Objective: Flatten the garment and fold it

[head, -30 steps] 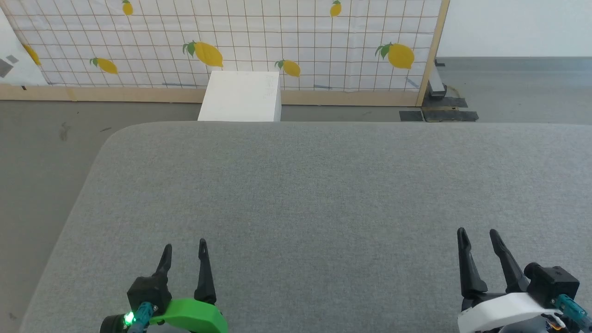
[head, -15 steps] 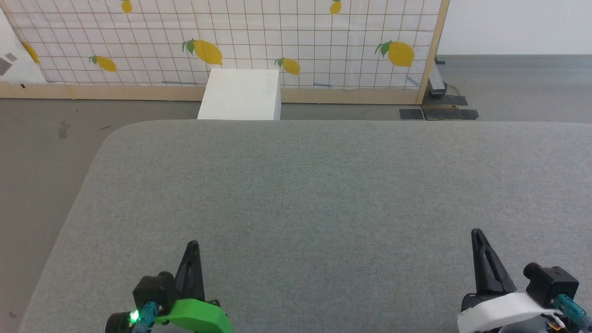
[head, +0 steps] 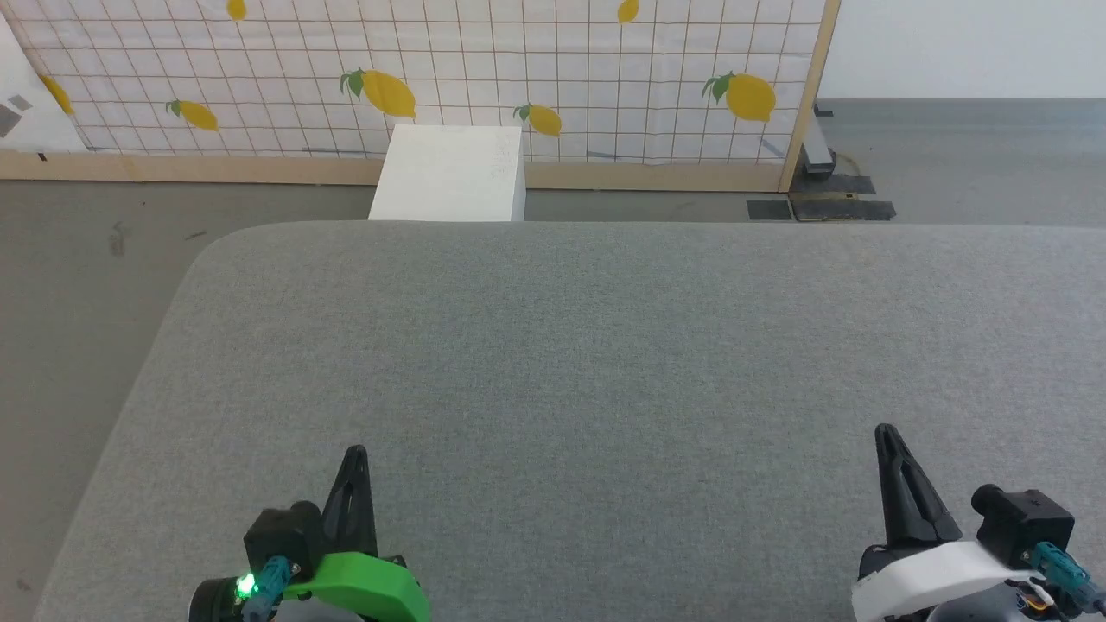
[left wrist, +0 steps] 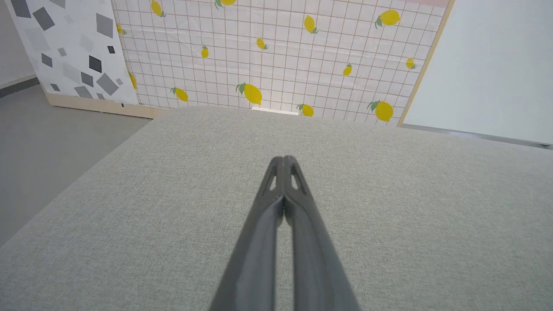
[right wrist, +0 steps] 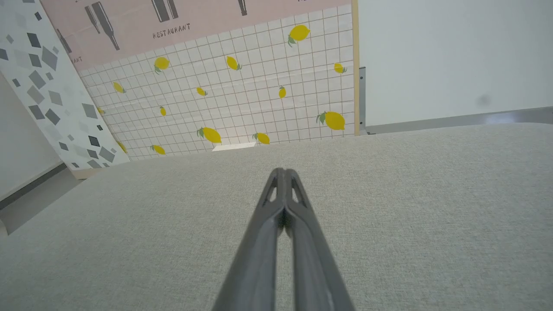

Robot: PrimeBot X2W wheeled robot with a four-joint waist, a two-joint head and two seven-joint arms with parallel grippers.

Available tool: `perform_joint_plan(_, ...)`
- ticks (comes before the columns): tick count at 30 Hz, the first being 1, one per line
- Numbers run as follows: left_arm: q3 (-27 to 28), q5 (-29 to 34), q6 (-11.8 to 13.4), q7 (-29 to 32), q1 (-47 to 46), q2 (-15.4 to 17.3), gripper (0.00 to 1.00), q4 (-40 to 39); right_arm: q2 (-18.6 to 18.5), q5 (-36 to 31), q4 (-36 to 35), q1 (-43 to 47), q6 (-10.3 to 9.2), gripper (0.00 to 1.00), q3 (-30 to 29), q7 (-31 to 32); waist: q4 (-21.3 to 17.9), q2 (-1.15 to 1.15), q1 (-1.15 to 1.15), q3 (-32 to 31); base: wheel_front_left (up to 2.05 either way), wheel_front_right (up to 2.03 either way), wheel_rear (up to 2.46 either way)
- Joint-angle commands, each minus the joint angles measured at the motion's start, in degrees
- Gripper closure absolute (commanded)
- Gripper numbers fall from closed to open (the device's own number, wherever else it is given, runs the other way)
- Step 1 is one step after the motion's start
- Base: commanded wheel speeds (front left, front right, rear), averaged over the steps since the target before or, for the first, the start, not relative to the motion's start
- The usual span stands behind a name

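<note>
The garment is out of view. My left gripper (head: 355,456) rests at the lower left of the head view above the grey padded table (head: 570,363), its two dark fingers pressed together with nothing between them. In the left wrist view the left gripper (left wrist: 284,159) points toward the far edge, tips touching. My right gripper (head: 885,432) sits at the lower right, also shut and empty. The right wrist view shows the right gripper (right wrist: 283,171) with its tips closed over bare fabric.
A white box (head: 451,174) stands on the floor just past the table's far edge. Behind it runs a lemon-patterned tiled panel (head: 432,69) with a wooden frame. Grey floor (head: 78,259) lies to the left of the table's rounded corner.
Both grippers have closed from open to shut, with nothing caught in them. The head camera has tilted slightly, shifting the scene a little upward.
</note>
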Motion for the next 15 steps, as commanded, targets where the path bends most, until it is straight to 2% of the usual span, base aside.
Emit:
perform_joint_plan(1,0.2,0.8,-0.3,0.4,-0.2,0.0,1.0,-0.4,0.0,-0.6,-0.5,-0.3,-0.01,1.0,0.1,0.4,0.0,0.0,0.0,0.0,0.0,0.0,0.0)
perform_joint_plan(15,1.0,2.1,-0.8,2.0,-0.4,0.0,1.0,-1.6,0.0,-2.2,-1.8,-0.6,-0.02,1.0,0.4,2.0,0.1,0.0,0.0,0.3,0.0,0.0,0.0)
